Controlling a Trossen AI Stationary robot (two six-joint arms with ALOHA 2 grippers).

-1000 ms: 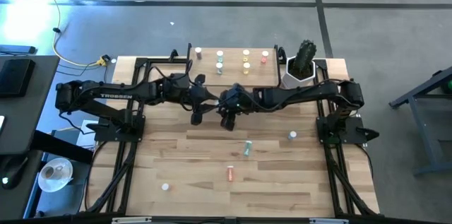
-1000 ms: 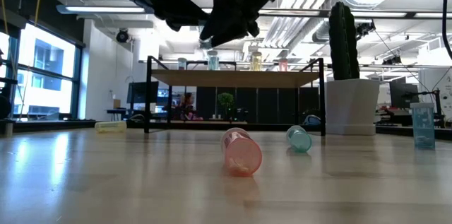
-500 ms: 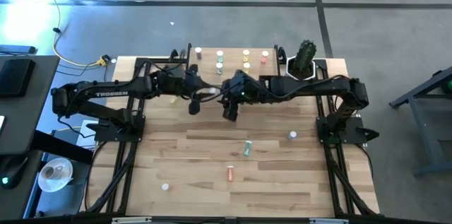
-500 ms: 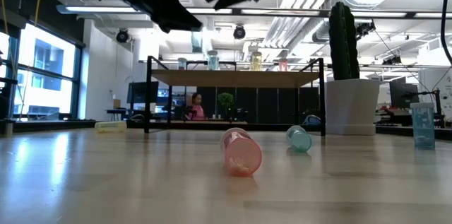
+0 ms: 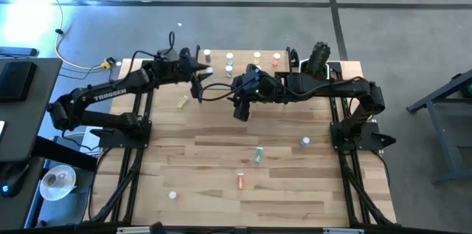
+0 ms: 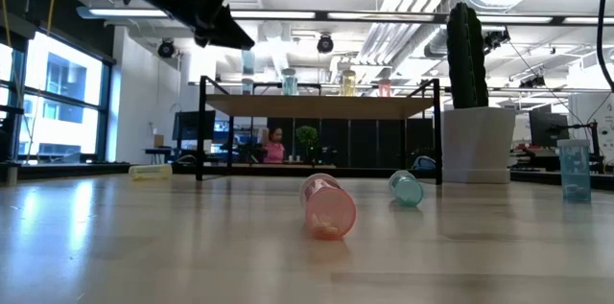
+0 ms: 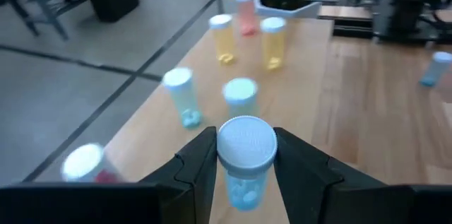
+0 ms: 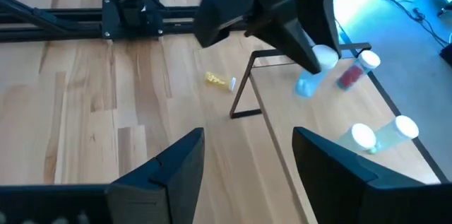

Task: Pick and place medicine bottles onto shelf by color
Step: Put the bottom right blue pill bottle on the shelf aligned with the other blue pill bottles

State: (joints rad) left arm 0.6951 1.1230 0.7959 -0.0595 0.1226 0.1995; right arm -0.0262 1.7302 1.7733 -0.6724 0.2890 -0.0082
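Left gripper (image 7: 244, 174) gripping one pale-blue translucent plastic bottle with white round cap (image 7: 245, 155); right gripper (image 8: 247, 167) hanging empty, fingers partly open.

The held bottle is hovering above the low light-wood shelf on thin black metal legs (image 5: 243, 77), near its left end. Standing on the shelf: two yellow cylinders (image 7: 222, 38), one pink (image 7: 245, 12), two pale blue (image 7: 180, 96), one red (image 7: 88, 165). Lying on the smooth plank table (image 5: 295, 182): one yellow bottle (image 5: 181, 102), one green (image 5: 259, 154), one pink (image 5: 240, 181); standing upright on it: one blue (image 5: 305, 142).

"TROSSEN" on the left arm (image 5: 103, 95)
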